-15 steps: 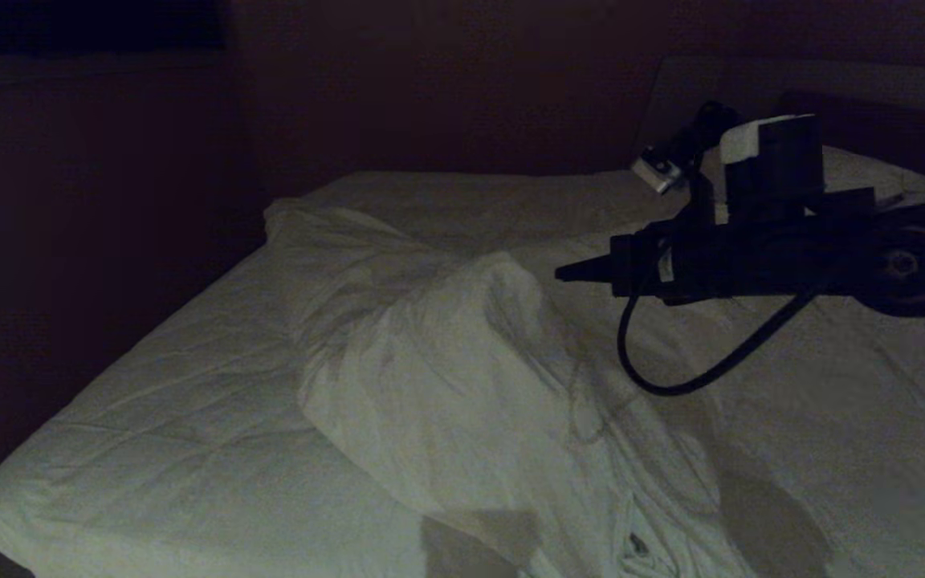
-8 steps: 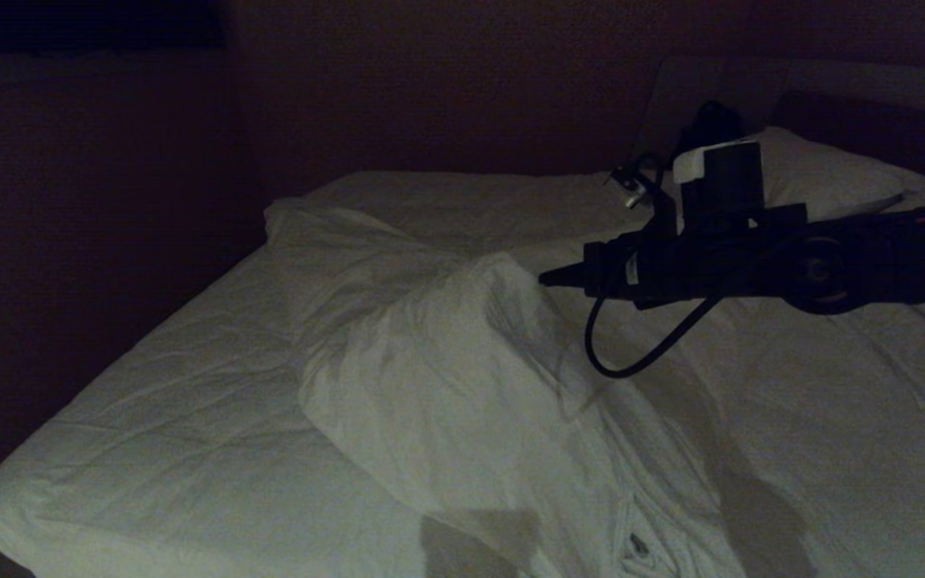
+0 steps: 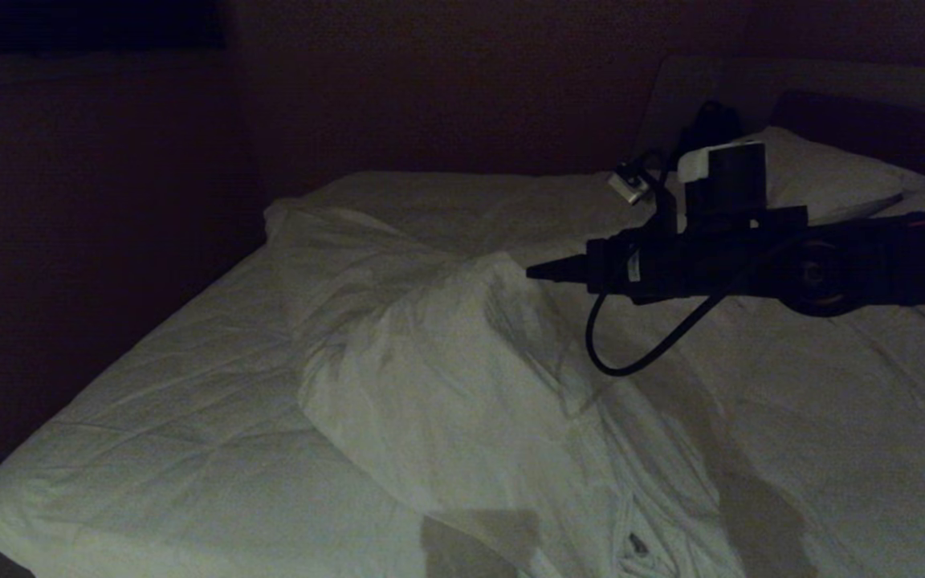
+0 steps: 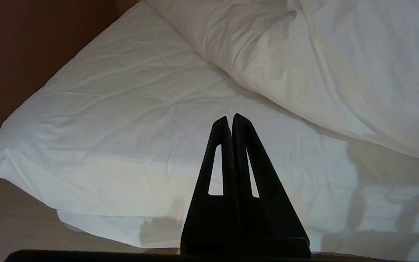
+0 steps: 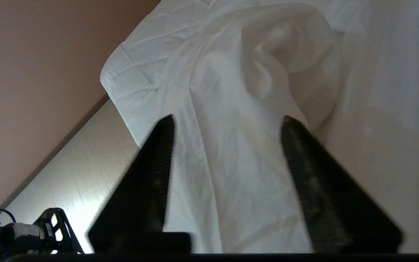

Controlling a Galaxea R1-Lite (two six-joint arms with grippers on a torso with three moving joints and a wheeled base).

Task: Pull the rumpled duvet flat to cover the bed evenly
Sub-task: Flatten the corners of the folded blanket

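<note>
One second back your right gripper (image 5: 227, 123) was shut, now its jaws gape empty, nearer the duvet (image 3: 446, 377) hump just ahead; left gripper (image 4: 230, 120) shut, empty.

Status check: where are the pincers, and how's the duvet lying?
Right pincer open, empty, at the duvet ridge. Left pincer shut, parked near the bed corner. Duvet bunched mid-bed. Nothing in the way.

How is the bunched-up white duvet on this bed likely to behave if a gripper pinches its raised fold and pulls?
The duvet is probably floppy: it lies in soft creases and a slumped ridge, so it should drape rather than hold shape. It looks puffy, so likely light for its bulk. A pull from the open right gripper may drag only the nearby folds across the bed.
</note>
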